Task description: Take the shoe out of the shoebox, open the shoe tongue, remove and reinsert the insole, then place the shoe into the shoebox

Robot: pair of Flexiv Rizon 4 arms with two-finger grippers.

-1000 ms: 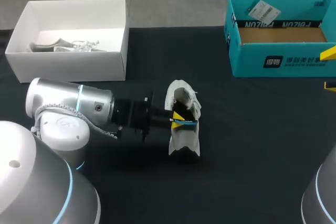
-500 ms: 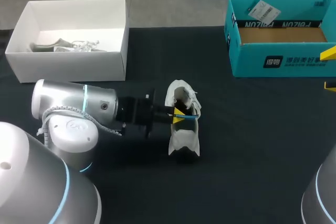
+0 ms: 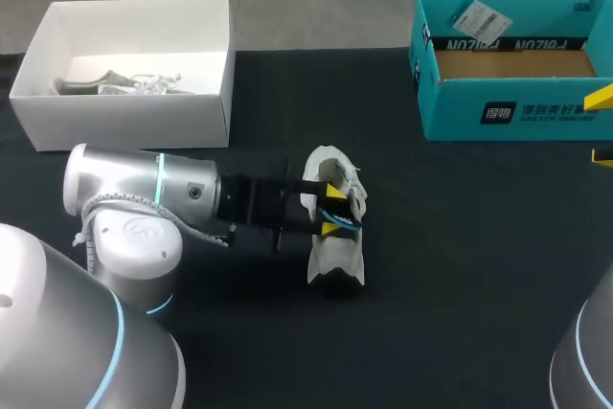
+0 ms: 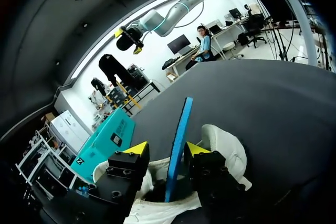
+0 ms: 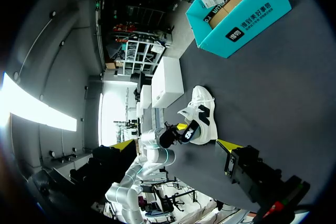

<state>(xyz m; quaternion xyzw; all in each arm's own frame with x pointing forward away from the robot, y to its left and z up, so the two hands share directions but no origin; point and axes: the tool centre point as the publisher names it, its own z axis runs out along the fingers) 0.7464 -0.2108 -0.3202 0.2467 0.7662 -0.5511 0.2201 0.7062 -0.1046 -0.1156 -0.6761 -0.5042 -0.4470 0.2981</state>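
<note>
The white shoe point(image 3: 335, 261) lies on the black table point(image 3: 460, 237). The teal shoebox point(image 3: 479, 112) stands well apart from the shoe, behind it and to the right. The left gripper point(image 3: 329, 210) is in the shoe's opening with its jaws apart. The blue insole point(image 4: 178, 145) stands on edge between them, close to one finger and clear of the other. The right gripper point(image 5: 174, 144) hangs far to the right of the shoe, jaws wide apart.
</note>
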